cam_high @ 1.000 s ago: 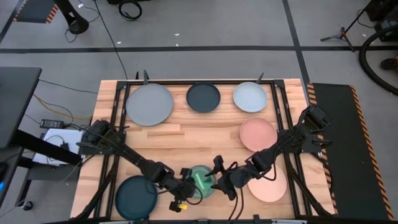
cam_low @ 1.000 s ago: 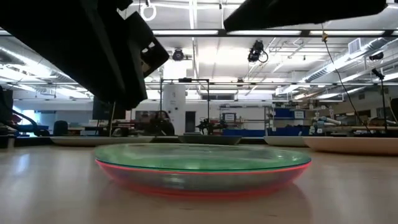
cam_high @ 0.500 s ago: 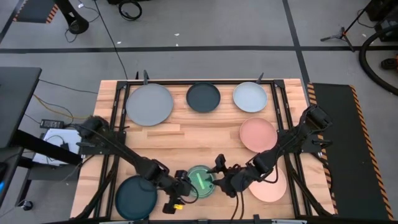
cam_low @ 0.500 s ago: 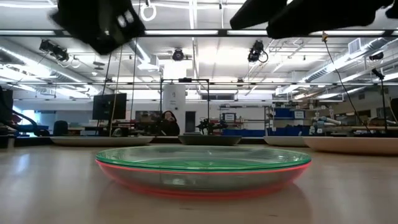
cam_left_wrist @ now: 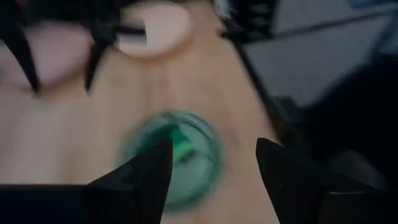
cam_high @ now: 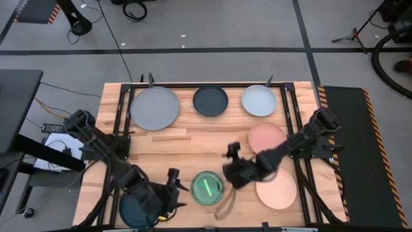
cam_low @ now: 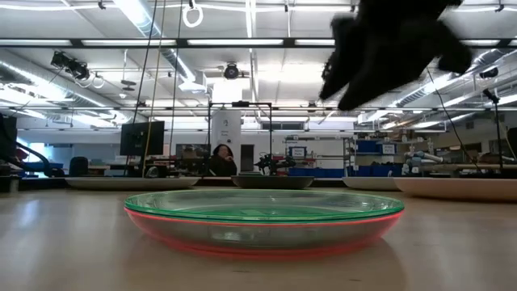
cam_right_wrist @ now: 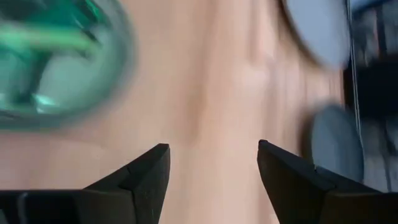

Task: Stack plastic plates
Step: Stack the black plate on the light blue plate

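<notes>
Beside the teal plate — both pincers lifted, open.

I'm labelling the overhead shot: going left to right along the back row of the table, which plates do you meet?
Grey plate → black plate → pale blue plate.

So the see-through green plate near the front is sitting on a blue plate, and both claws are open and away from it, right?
Not quite. The green plate sits on a red plate, not a blue one; the low view shows the red rim beneath it. The rest holds: the left gripper and right gripper are both open and clear of the stack.
</notes>
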### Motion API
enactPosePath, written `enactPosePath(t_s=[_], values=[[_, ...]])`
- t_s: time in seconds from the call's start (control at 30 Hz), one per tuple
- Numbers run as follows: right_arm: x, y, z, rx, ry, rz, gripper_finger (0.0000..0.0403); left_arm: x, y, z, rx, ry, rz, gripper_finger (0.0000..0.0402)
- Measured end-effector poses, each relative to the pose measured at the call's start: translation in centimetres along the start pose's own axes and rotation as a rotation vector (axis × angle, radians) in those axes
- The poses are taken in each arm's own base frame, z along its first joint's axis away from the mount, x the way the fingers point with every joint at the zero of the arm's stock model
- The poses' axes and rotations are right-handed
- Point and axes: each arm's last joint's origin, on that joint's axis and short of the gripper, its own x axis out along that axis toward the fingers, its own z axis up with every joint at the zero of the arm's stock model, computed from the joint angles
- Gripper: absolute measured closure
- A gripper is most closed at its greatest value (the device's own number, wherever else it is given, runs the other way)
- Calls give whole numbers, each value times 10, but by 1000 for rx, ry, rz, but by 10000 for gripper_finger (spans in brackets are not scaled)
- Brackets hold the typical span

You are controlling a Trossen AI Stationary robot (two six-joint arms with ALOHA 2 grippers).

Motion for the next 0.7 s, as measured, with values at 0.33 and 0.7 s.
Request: enactPosePath(t_s=[0.33,0.7], values=[[88,-86,-39,180,22,106,163,15,21,-23,33,-92,144,186],[105,-142,-33,343,-186,87,163,-7,83,-108,-268,-184,188,218]])
